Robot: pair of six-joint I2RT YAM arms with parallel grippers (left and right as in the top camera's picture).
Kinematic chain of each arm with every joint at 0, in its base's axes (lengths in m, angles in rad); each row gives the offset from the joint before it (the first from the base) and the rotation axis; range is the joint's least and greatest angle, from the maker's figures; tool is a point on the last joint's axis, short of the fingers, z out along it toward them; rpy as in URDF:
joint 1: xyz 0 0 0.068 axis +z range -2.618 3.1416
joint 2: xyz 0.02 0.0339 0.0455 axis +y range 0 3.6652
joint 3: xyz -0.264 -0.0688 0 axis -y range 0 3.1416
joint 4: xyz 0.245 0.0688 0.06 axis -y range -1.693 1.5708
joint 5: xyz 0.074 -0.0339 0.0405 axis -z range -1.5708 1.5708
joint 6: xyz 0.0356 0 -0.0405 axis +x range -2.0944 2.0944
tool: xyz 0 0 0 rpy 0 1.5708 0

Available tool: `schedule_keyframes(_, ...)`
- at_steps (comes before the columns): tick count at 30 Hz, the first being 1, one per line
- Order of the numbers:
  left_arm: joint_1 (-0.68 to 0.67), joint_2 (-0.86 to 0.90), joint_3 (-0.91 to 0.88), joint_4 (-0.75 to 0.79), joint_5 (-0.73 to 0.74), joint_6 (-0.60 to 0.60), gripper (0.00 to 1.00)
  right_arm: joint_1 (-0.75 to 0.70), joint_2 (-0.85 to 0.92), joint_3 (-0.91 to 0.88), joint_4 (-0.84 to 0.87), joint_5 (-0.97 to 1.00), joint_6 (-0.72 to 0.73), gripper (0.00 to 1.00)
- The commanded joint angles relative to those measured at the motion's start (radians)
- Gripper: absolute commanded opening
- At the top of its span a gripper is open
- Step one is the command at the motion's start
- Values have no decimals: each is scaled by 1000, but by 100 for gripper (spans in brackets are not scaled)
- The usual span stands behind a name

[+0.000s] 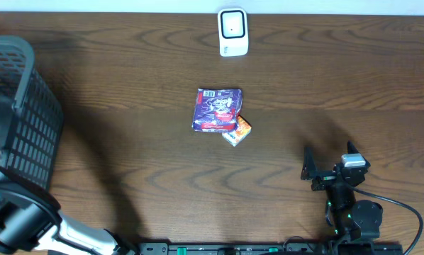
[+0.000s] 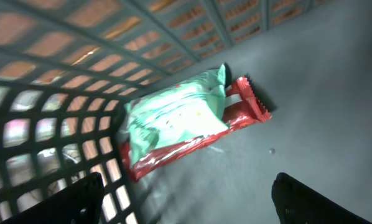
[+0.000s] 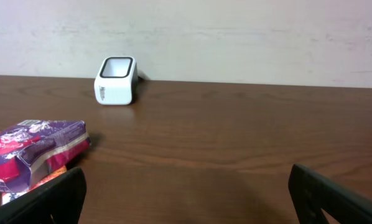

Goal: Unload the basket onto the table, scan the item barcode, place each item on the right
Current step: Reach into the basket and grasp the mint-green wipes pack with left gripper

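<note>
Your left gripper [image 2: 187, 186] hangs inside the grey plastic mesh basket [image 2: 55, 81]. Its two fingers stand wide apart and nothing is between them. Just ahead of the fingertips, on the grey basket floor, lies a mint-green soft foil packet [image 2: 173, 115]. It rests on top of a red glossy wrapper [image 2: 243, 111] with a crimped end, and both lie against the mesh wall on the gripper's left side.

I judge that the green packet is the item to lift out for scanning. It looks light, thin and crinkly, so it will bend and may slip. The flat face gives little hold, so take it across one long edge or at a sealed end. Mind also that the red wrapper does not come up with it. No barcode or readable writing shows on either one, because this view is blurred.

Your right gripper [image 3: 187, 180] hovers over the brown wooden table [image 3: 236, 137], fingers spread wide and empty. Ahead and to its left lies a purple printed foil pouch [image 3: 30, 152], with a small orange packet [image 1: 236, 130] touching its near corner. Farther ahead stands the white box-shaped barcode scanner [image 3: 116, 81], near the back edge of the table. The print on the pouch and the mark on the scanner's side are too small to read.
</note>
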Motion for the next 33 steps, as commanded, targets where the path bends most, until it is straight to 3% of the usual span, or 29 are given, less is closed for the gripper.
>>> schedule_keyframes(1,2,62,-2,14,-7,29,87,-5,-6,-2,-4,1,11,99)
schedule_keyframes(11,12,183,-2,48,-10,85,87,-4,-6,-2,-4,1,11,99)
schedule_keyframes(28,25,208,-53,150,-10,85,87,-4,-6,-2,-4,1,11,99)
schedule_keyframes(33,47,208,-74,167,-10,84,82,-5,-6,-2,-4,1,11,99)
